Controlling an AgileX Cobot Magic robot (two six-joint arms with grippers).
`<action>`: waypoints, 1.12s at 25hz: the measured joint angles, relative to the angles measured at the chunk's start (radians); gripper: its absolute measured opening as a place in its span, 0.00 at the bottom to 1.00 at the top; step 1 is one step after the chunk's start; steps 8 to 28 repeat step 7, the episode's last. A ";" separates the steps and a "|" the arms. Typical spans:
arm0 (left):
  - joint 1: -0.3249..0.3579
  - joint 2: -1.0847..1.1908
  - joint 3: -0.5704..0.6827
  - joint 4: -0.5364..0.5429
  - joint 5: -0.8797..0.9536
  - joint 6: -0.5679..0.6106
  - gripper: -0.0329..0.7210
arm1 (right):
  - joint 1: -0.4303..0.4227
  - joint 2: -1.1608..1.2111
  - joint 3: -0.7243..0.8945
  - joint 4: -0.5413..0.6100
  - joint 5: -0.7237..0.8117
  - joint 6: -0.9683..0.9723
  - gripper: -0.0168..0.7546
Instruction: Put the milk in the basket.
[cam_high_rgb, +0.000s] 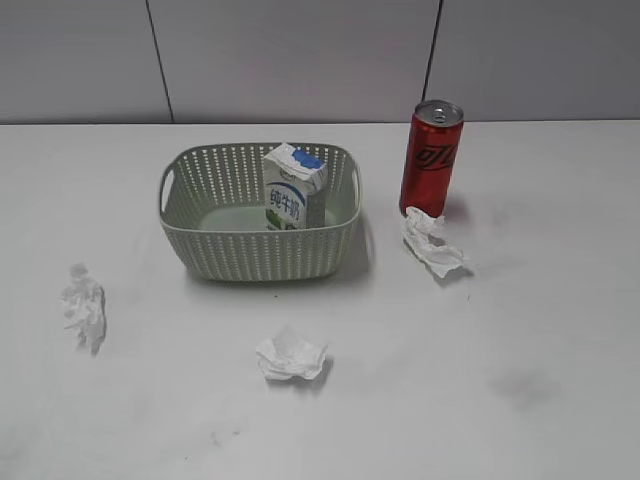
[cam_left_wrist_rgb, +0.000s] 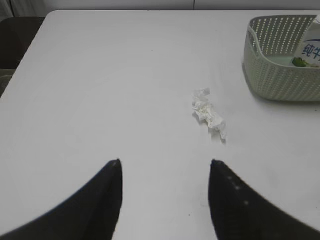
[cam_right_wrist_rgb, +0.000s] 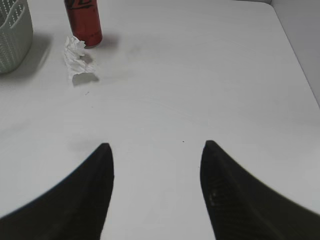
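A white and blue milk carton (cam_high_rgb: 293, 188) stands upright inside the pale green perforated basket (cam_high_rgb: 200, 250) at the middle back of the table. The carton (cam_left_wrist_rgb: 312, 47) and the basket (cam_left_wrist_rgb: 270, 75) also show at the top right of the left wrist view. The basket's edge (cam_right_wrist_rgb: 12, 40) shows at the top left of the right wrist view. My left gripper (cam_left_wrist_rgb: 165, 162) is open and empty over bare table, well short of the basket. My right gripper (cam_right_wrist_rgb: 156, 145) is open and empty over bare table. Neither gripper shows in the exterior view.
A red soda can (cam_high_rgb: 430, 158) stands right of the basket, also in the right wrist view (cam_right_wrist_rgb: 83, 22). Crumpled tissues lie by the can (cam_high_rgb: 432, 243), at the left (cam_high_rgb: 84, 305) and front middle (cam_high_rgb: 291, 356). One tissue (cam_left_wrist_rgb: 209, 112) lies ahead of the left gripper.
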 joint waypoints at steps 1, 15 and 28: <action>0.000 0.000 0.000 0.000 0.000 0.000 0.61 | 0.000 0.000 0.000 0.000 0.000 0.000 0.61; 0.000 0.000 0.000 0.000 0.000 0.000 0.61 | 0.000 0.000 0.000 0.000 0.000 0.000 0.61; 0.000 0.000 0.000 0.000 0.000 0.000 0.61 | 0.000 0.000 0.000 0.000 0.000 0.000 0.61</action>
